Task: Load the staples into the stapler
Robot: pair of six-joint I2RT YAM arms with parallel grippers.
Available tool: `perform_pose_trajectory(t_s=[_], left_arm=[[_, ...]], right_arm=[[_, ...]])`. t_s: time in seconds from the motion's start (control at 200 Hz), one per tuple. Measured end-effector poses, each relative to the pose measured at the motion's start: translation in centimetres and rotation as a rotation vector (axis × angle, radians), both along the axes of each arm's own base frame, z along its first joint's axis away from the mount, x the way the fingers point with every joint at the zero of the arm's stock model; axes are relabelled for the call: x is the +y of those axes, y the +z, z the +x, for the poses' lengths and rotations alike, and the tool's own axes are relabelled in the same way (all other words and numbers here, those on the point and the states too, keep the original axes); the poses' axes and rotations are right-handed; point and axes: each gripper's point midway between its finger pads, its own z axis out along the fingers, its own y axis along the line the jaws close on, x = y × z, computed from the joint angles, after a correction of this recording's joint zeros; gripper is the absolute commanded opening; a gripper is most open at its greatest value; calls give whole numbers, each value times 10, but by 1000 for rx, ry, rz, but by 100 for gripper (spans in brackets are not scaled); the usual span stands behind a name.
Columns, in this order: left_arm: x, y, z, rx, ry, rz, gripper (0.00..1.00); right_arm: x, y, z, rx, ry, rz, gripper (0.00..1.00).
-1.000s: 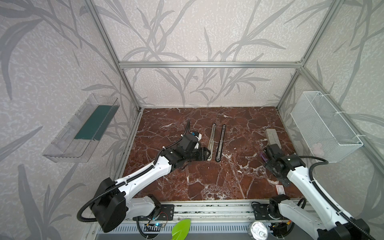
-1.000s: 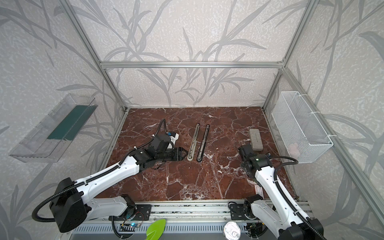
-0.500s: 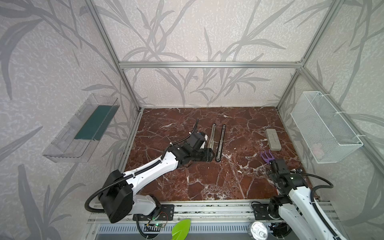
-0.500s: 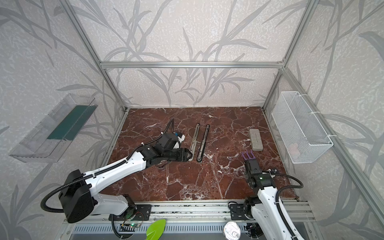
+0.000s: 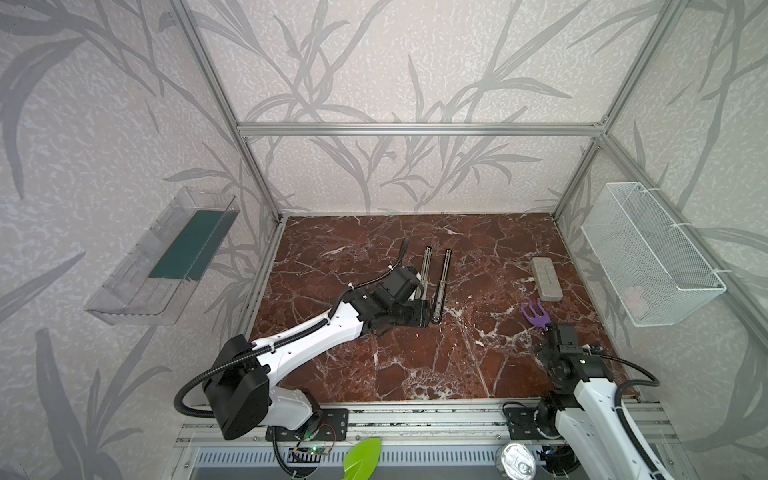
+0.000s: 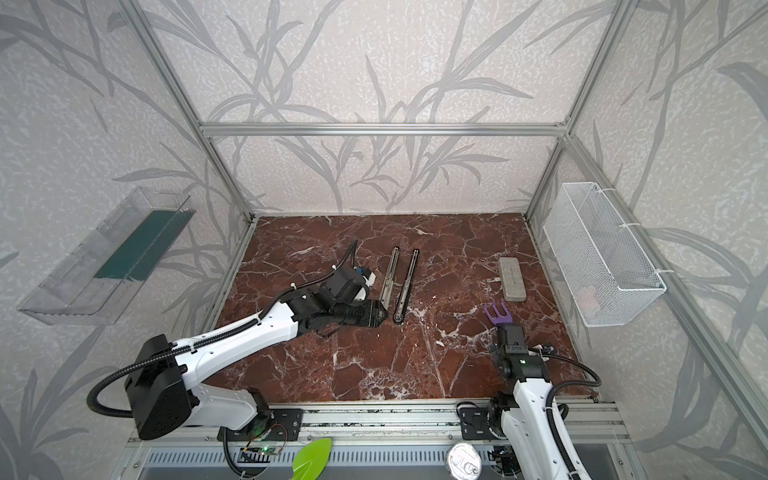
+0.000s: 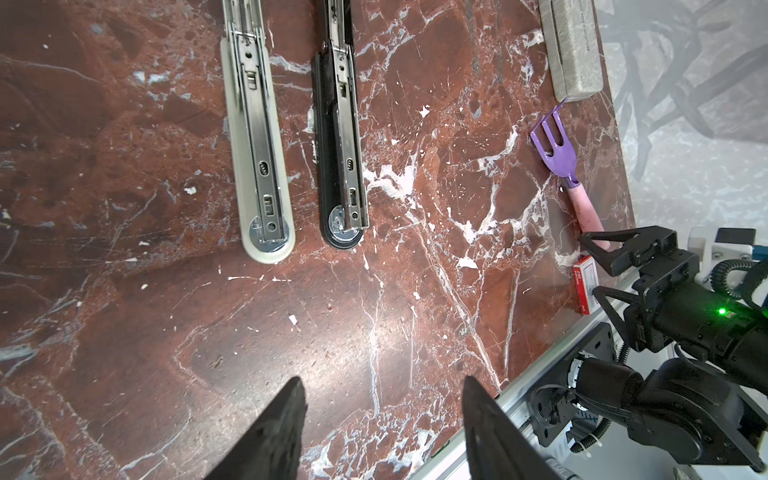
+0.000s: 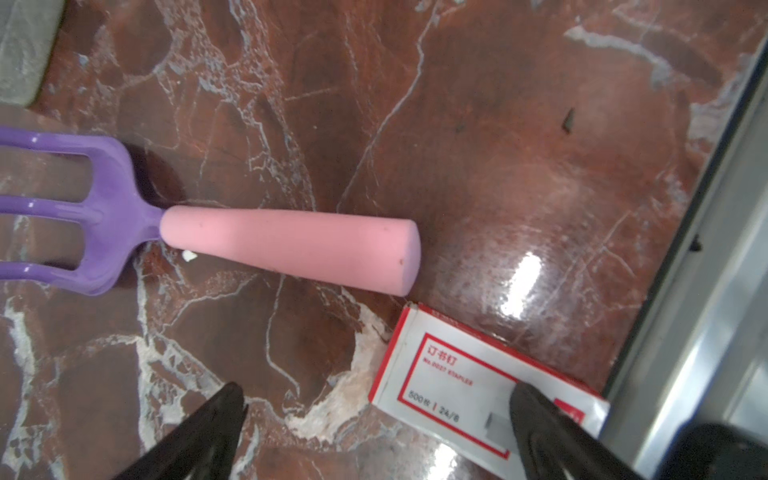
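My left arm reaches low and long across the marble top [image 5: 415, 374], wrist turned so the left gripper [image 5: 424, 318] points at the near ends of two staplers lying side by side. Its jaws stand partly apart with nothing between them. My right arm is folded back close to its base, the right gripper [image 8: 378, 390] aimed down at the near right edge of the top, jaws spread wide. The staples box [image 8: 457, 374] lies flat there, against the aluminium rail [image 8: 706, 249] and just beside the butt of a fork [image 8: 291, 245]. One black fingertip sits over the box's printed face. I cannot tell whether it touches. In both top views the arm hides the box.

On the right wall hangs a white wire basket [image 5: 648, 253] with something pale pink in it that I cannot make out. On the left wall a clear tray [image 5: 124, 299] holds a flat dark green sheet [image 5: 191, 245].

The pale stapler [image 7: 257, 137] and the black stapler [image 7: 336, 137] are long and round-ended, each with a bright metal channel facing up. The box is white card with red borders and print. The fork has glossy purple tines and a matte pink tapered handle. Beyond it lies a grey block [image 5: 546, 278], speckled like stone, with rounded corners. The top is glossy red-brown with white veins
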Motion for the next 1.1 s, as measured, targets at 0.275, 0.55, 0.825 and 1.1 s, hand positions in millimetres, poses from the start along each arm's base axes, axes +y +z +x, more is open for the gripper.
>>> perform_pose_trajectory(t_s=[0.275, 0.55, 0.825, 1.1], left_arm=[[-1, 1, 2, -10, 5, -3, 61], [7, -5, 1, -23, 25, 10, 60], [26, -7, -6, -56, 67, 10, 61], [34, -5, -3, -77, 93, 15, 60]], right_arm=[[22, 7, 42, -130, 91, 85, 95], [86, 8, 94, -143, 329, 138, 94], [163, 15, 155, -159, 526, 210, 92], [199, 19, 158, -110, 678, 251, 91]])
